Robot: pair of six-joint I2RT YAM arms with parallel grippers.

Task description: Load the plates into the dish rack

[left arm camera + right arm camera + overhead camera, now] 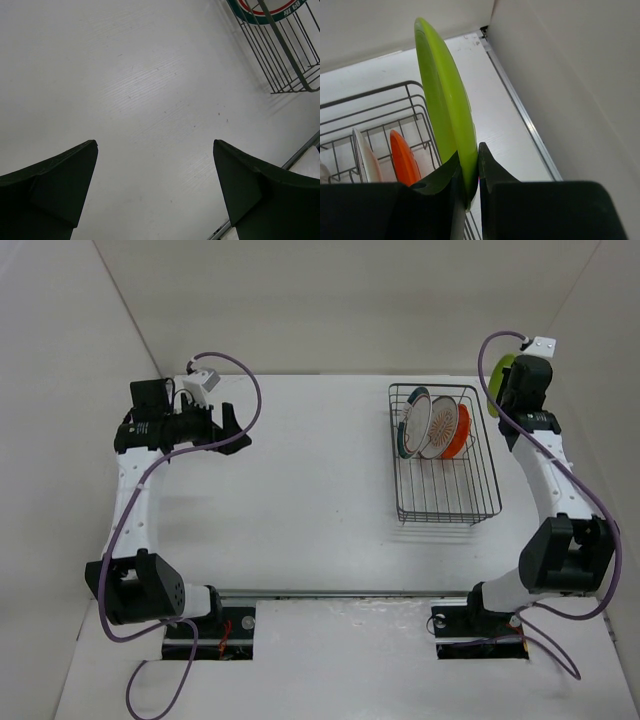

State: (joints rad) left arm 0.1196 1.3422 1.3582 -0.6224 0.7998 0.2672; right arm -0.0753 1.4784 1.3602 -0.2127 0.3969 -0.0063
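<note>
The black wire dish rack [470, 502] stands right of centre. Three plates lean in its far end: the white one with a dark green rim [412, 418], the white one with an orange-brown centre [436, 426] and the plain orange one [457, 434]. My right gripper [468, 160] is shut on the lime-green plate [445, 100] and holds it on edge in the air just right of the rack's far right corner [500, 382]. My left gripper [155, 165] is open and empty above the table at the far left [228, 427]. The rack's corner shows in the left wrist view [285, 55].
White walls enclose the table on the left, back and right; the right wall is close beside my right gripper. A metal rail [340, 593] runs along the table's near edge. The near half of the rack holds no plates.
</note>
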